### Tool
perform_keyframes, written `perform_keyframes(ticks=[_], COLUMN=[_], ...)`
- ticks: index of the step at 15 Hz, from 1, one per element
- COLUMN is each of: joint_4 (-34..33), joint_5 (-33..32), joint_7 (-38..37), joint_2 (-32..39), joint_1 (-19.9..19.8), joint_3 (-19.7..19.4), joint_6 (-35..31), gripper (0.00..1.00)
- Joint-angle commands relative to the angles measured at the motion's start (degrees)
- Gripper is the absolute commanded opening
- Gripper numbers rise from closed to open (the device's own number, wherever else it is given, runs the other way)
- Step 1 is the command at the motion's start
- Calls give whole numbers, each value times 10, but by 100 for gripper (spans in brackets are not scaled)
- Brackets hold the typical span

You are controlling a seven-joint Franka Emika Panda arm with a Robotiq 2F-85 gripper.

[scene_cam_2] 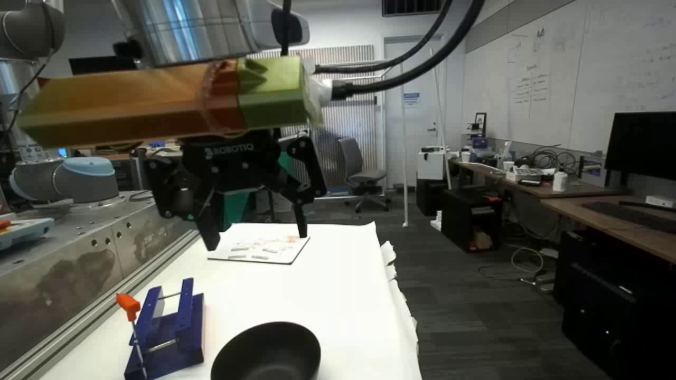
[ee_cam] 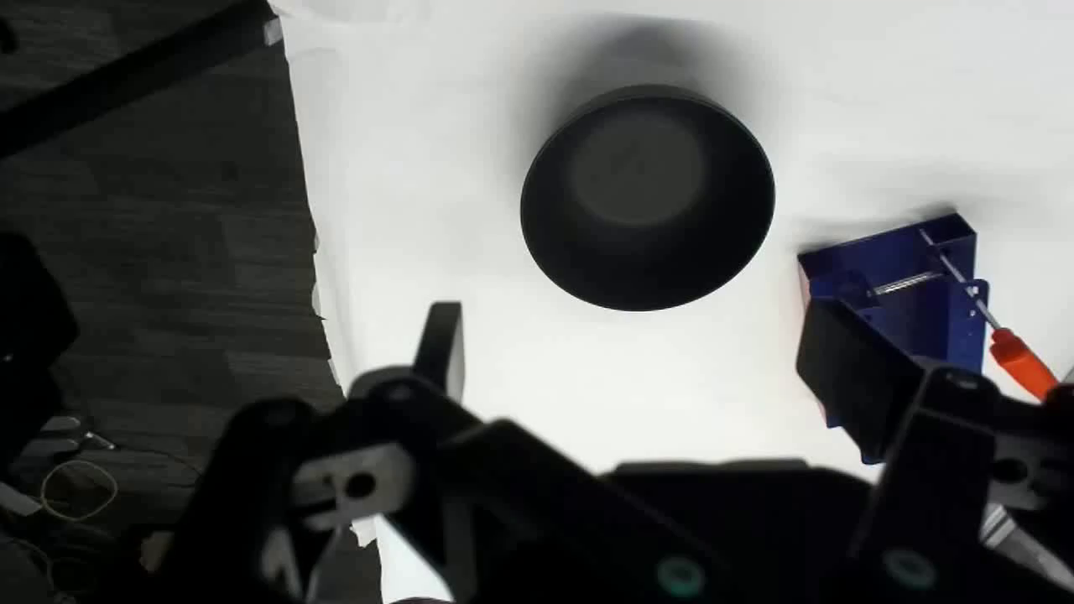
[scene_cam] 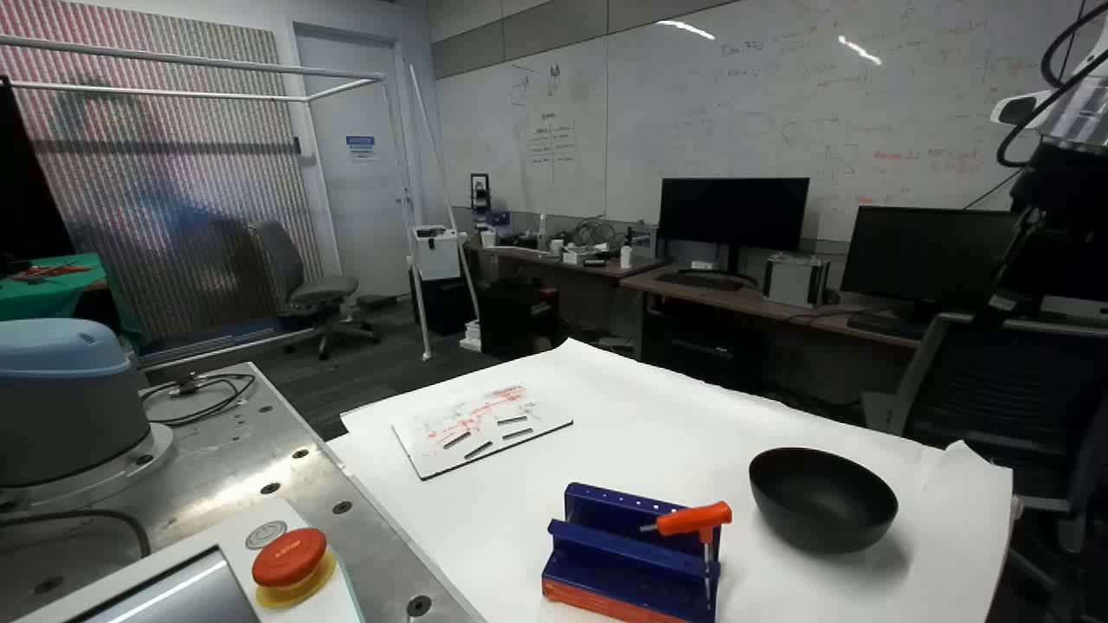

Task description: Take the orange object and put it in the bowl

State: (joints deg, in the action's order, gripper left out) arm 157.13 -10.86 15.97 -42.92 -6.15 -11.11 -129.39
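The orange object is a slim orange handle with a thin metal shaft. It stands upright at one end of the blue rack in both exterior views (scene_cam: 695, 518) (scene_cam_2: 128, 306). It also shows at the right of the wrist view (ee_cam: 1022, 362), partly behind a finger. The black bowl stands on the white table beside the rack in both exterior views (scene_cam: 822, 499) (scene_cam_2: 266, 351). No object shows in the bowl in the wrist view (ee_cam: 646, 197). My gripper (scene_cam_2: 257, 236) is open and nothing is between its fingers (ee_cam: 646, 361). It hangs above the table, apart from bowl and orange object.
The blue rack (scene_cam: 623, 554) holds the orange object's shaft; it also shows in the wrist view (ee_cam: 902, 260). A small whiteboard (scene_cam: 480, 428) lies farther along the table. A red emergency button (scene_cam: 290, 558) sits on a panel on the metal bench (scene_cam: 260, 467). The floor (ee_cam: 168, 252) lies beyond the table edge.
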Motion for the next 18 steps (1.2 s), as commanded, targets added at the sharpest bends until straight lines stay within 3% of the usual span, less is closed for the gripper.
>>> perform_keyframes(ticks=[1, 6, 9, 12, 18], joint_4=[-2, -4, -13, -33, -96], joint_5=[2, 2, 15, 40, 65], joint_7=[1, 1, -65, -121, -266], joint_2=[0, -2, 24, 65, 208], joint_1=[-2, -2, 15, 59, 107], joint_3=[2, 2, 58, 119, 223], joint_6=[2, 2, 15, 32, 5], gripper=[100, 100, 100, 100, 100])
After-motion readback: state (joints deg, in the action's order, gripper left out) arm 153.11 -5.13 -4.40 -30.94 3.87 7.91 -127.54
